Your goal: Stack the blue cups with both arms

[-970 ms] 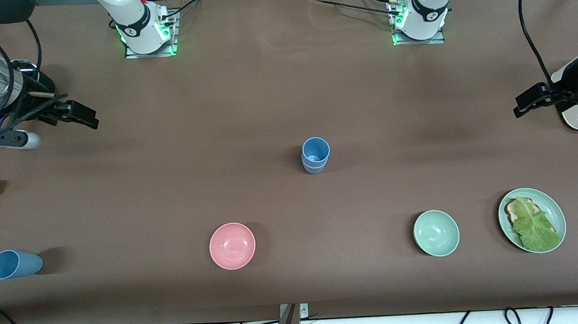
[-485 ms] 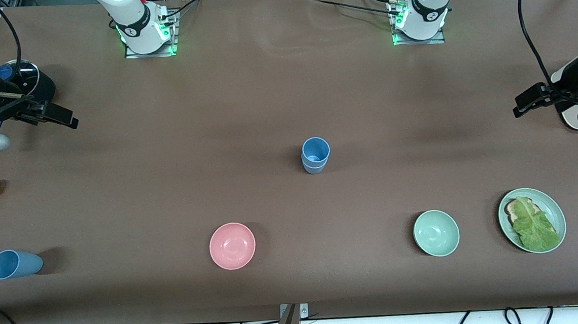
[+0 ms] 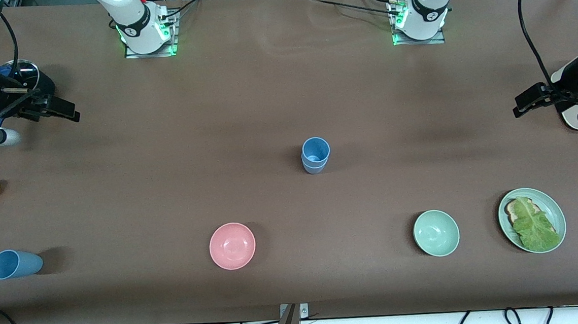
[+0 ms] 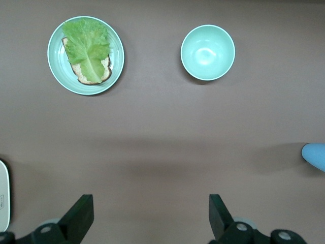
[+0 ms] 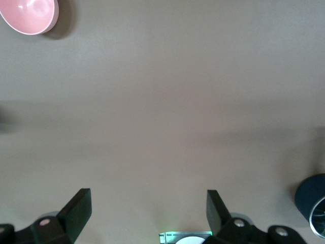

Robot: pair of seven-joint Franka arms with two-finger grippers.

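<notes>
At centre frame in the front view, two smooth blue cups (image 3: pixel 315 155) stand nested on the brown tabletop (image 3: pixel 245 114); neither wrist view shows the stack whole. Left hand (image 3: pixel 526 103) at right edge and right hand (image 3: pixel 64 110) at upper left hover with fingers spread, empty

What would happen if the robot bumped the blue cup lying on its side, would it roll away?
Probably. The lying cup rests on its round wall, so a nudge would likely roll it. It tapers, so it would likely curve rather than go straight. It looks like thin plastic, so probably light and easily knocked about.
</notes>
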